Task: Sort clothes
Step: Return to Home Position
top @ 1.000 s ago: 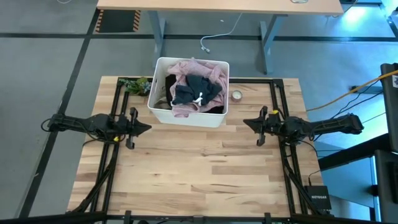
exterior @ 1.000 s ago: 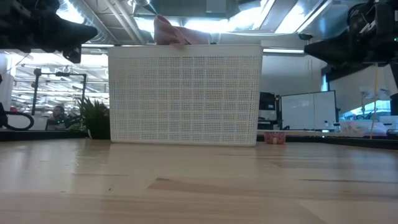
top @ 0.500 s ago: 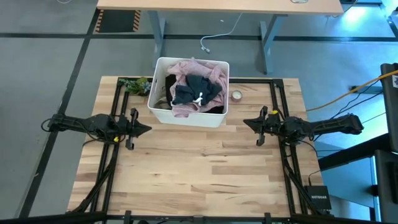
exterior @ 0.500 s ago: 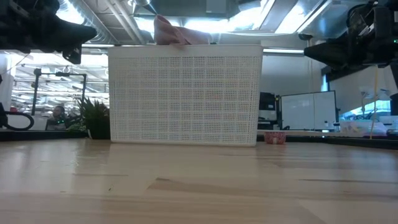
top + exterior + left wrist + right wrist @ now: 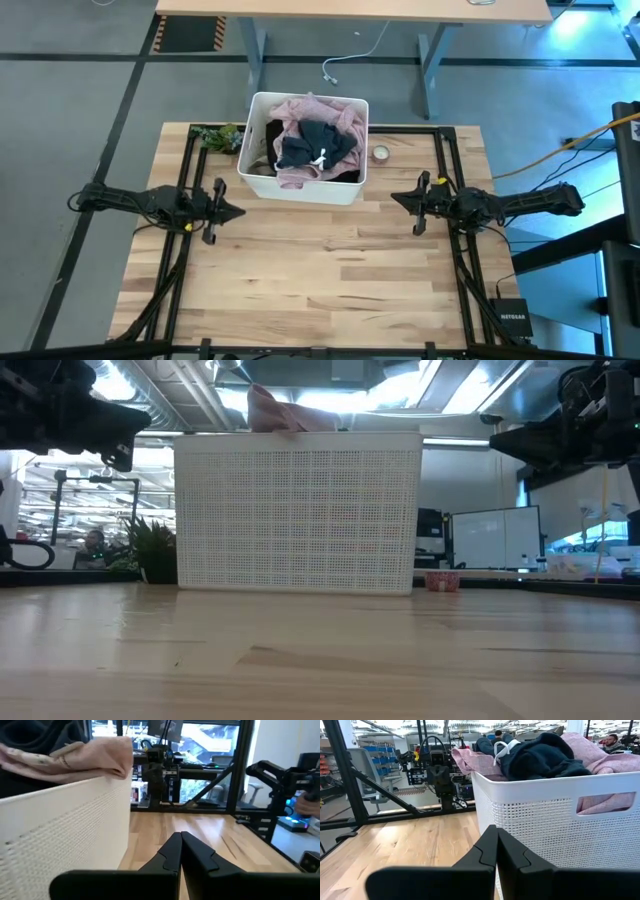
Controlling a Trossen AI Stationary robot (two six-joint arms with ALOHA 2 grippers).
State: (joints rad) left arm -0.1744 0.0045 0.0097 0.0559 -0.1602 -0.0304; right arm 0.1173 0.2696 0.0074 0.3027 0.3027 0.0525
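The clothes lie heaped in a white plastic bin [image 5: 258,170] at the table's far middle. A light pink garment [image 5: 312,110] is on top, and a dark blue-grey one [image 5: 316,145] with a white drawstring lies over it. A black piece [image 5: 272,134] shows at the bin's left side. The pink cloth drapes over the bin's rim [image 5: 90,756]. The dark garment also shows in the right wrist view [image 5: 540,757]. My left gripper [image 5: 241,212] is shut and empty, left of the bin's near corner. My right gripper [image 5: 393,198] is shut and empty, right of the bin.
A small green plant [image 5: 218,137] stands left of the bin and a small round cup [image 5: 380,153] right of it. Black frame rails [image 5: 190,160] run along both table sides. Bare wood [image 5: 320,270] spreads over the near half of the table.
My left gripper has shifted a little toward the table's near edge, still shut. My right gripper and the clothes have kept still.
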